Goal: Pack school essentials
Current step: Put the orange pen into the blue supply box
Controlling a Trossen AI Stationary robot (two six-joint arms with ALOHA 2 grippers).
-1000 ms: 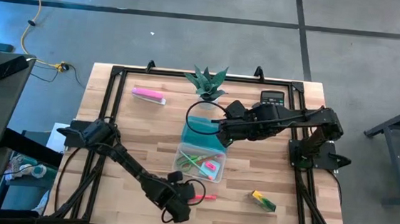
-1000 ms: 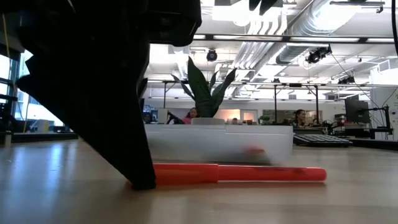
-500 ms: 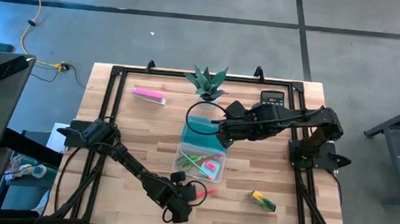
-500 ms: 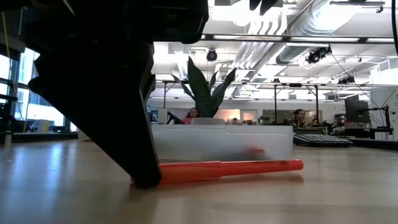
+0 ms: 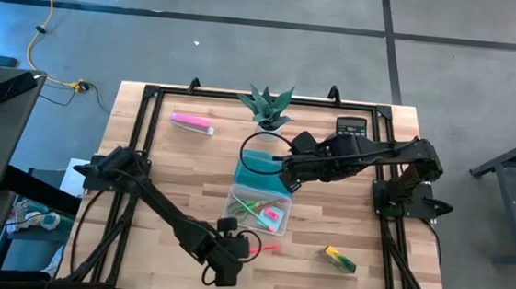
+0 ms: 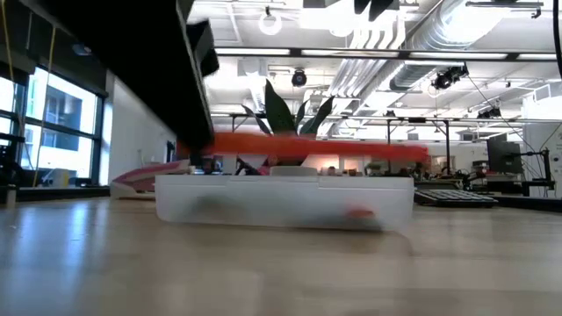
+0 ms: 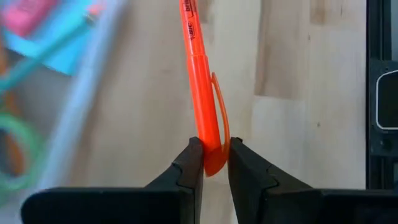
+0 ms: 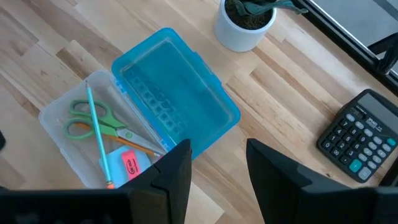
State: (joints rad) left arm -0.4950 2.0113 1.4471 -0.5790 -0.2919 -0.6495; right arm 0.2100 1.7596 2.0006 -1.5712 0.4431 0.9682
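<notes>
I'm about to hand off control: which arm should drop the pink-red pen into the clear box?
Left. The left gripper is shut on the pink-red pen, lifted off the table beside the clear box. The right gripper hangs open and empty above the blue lid.

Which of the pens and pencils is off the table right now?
The pink-red pen, pinched at its end by the left gripper and lifted clear. The orange pencil and green pen lie in the clear box.

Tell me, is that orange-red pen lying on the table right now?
No: in the low view the orange-red pen hangs clear above the wooden table, pinched at one end by the left hand.
</notes>
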